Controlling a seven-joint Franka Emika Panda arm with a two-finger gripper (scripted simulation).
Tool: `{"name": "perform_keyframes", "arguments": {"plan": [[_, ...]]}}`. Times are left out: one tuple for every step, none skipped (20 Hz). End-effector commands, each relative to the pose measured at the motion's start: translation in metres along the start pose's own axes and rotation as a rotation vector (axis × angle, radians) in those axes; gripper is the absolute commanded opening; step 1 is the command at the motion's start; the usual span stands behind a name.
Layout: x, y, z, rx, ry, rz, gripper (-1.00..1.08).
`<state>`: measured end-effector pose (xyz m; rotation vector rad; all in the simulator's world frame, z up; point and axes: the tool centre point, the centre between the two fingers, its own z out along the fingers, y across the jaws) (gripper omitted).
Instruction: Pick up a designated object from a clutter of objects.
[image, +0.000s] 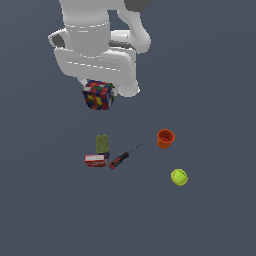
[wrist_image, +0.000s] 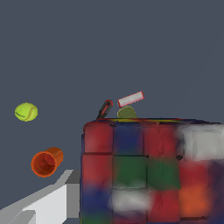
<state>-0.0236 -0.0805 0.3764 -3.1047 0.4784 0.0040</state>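
Observation:
The puzzle cube (image: 98, 95), with a dark frame and red, blue, yellow, green and white squares, hangs right under my white arm, well above the other items. In the wrist view the cube (wrist_image: 148, 175) is blurred and fills the near part of the frame. My gripper (image: 101, 86) is shut on it; the arm hides the fingers in the exterior view. One pale finger (wrist_image: 46, 203) shows beside the cube in the wrist view. The rest of the clutter lies on the grey floor, apart from the cube.
An olive-green can (image: 102, 143) stands beside a red box (image: 95, 160) and a red-and-black-handled screwdriver (image: 120, 160). An orange cup (image: 165, 138) and a yellow-green tennis ball (image: 179, 177) lie toward the exterior view's right. The wrist view shows the ball (wrist_image: 26, 112) and cup (wrist_image: 47, 162).

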Motion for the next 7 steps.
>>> {"name": "perform_keyframes", "arguments": {"plan": [[0.0035,0.0015,-0.0098,0.000,0.003,0.000,-1.00],[0.0044,0.0019,-0.0120,0.000,0.003,0.000,-1.00],[0.0051,0.0022,-0.0137,0.000,0.003,0.000,-1.00],[0.0057,0.0025,-0.0151,0.000,0.003,0.000,-1.00],[0.0061,0.0026,-0.0161,0.000,0.003,0.000,-1.00],[0.0063,0.0028,-0.0166,0.000,0.003,0.000,-1.00],[0.0064,0.0028,-0.0168,0.000,0.003,0.000,-1.00]]}}
